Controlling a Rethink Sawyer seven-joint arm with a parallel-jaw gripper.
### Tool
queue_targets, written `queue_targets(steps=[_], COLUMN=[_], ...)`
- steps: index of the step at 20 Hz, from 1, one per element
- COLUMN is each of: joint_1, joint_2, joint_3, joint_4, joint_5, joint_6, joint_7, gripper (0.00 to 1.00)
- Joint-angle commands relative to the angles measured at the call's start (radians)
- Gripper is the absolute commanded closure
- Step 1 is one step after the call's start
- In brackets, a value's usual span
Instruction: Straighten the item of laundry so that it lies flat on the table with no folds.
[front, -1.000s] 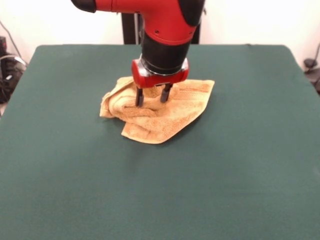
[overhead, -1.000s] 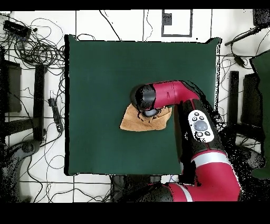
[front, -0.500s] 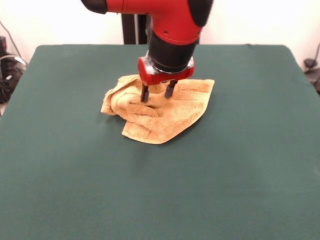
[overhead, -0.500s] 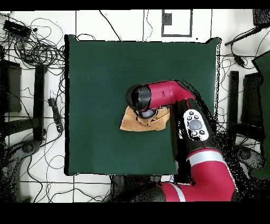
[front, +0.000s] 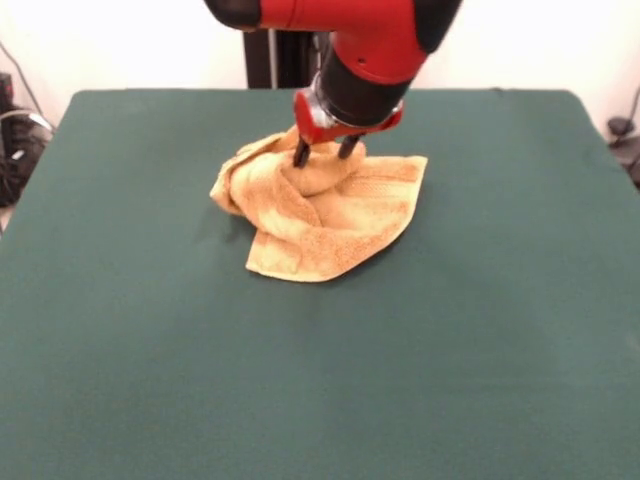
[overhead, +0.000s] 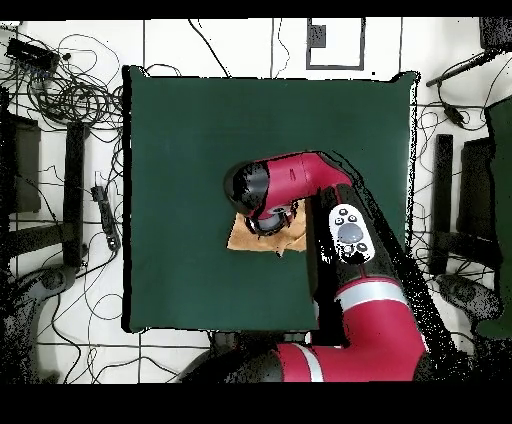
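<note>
We see a small orange towel (front: 320, 215) on the big green table (front: 320, 380). It sits a bit past the middle of the table, toward the far side in the front view. The towel is not flat. It is bunched up, with lumps and folds on its left side. One corner sticks out to the right and another points toward us. The red and black arm comes down over it. Our gripper (front: 326, 152) has its two dark fingers (front: 301, 153) pushed into the top of the towel, and they seem to pinch a raised fold between them. From above, the arm hides most of the towel (overhead: 243, 238).
</note>
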Motion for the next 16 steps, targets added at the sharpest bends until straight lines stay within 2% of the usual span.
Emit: queue_targets(steps=[1, 12, 16], joint_1=[0.043, 0.022, 0.001], joint_2=[0.114, 0.162, 0.180], joint_3=[-0.004, -0.022, -0.025], joint_4=[0.004, 0.007, 0.025], joint_5=[-0.081, -0.186, -0.226], joint_6=[0.182, 0.051, -0.038], joint_7=[-0.152, -0.107, -0.088], gripper=[0.00, 0.00, 0.00])
